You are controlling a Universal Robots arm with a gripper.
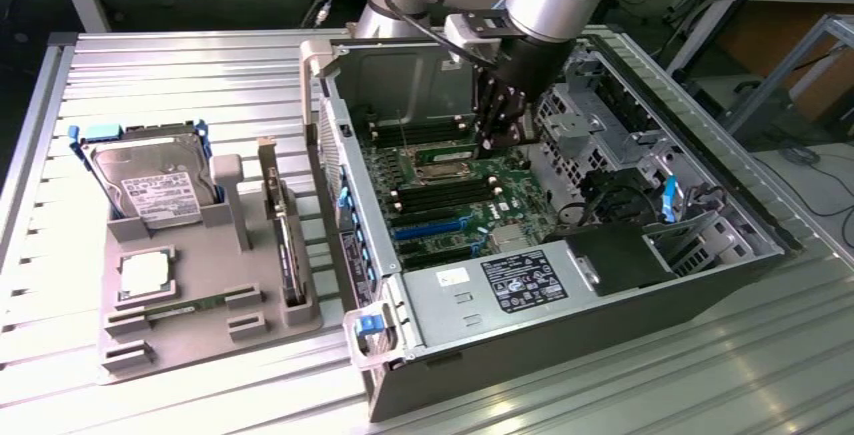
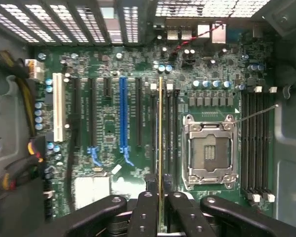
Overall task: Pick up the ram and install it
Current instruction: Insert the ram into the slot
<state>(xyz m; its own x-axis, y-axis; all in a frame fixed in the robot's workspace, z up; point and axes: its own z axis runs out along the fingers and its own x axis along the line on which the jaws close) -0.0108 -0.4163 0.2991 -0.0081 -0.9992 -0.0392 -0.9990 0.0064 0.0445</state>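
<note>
Gripping the ram (image 2: 161, 143) edge-on, the claw (image 2: 159, 183) is clenched on it inside the open computer case (image 1: 694, 255). The ram stands upright over the black memory slots (image 2: 170, 133), just beside the processor socket (image 2: 209, 148), between the socket and the blue slot (image 2: 122, 113). Whether it touches a slot cannot be told.

The motherboard (image 2: 103, 143) lies flat and open on both sides of the ram. In the exterior view, a metal drive cage (image 1: 587, 125) stands close to the claw on the exterior view's right, and the case's back wall (image 1: 400, 80) rises just behind it. A cable bundle (image 2: 15, 89) keeps to the board's edge, well apart from the ram.

The black sticker (image 1: 525, 280) has white print, too small to read. The hard drive (image 1: 154, 180) label is also unreadable.

At the exterior view's left, a gray holder (image 1: 227, 255) sits on the slatted table (image 1: 134, 65) just beside the case. It holds the hard drive upright, an expansion card (image 1: 284, 235) on edge, and a square chip (image 1: 144, 273) lying flat.
</note>
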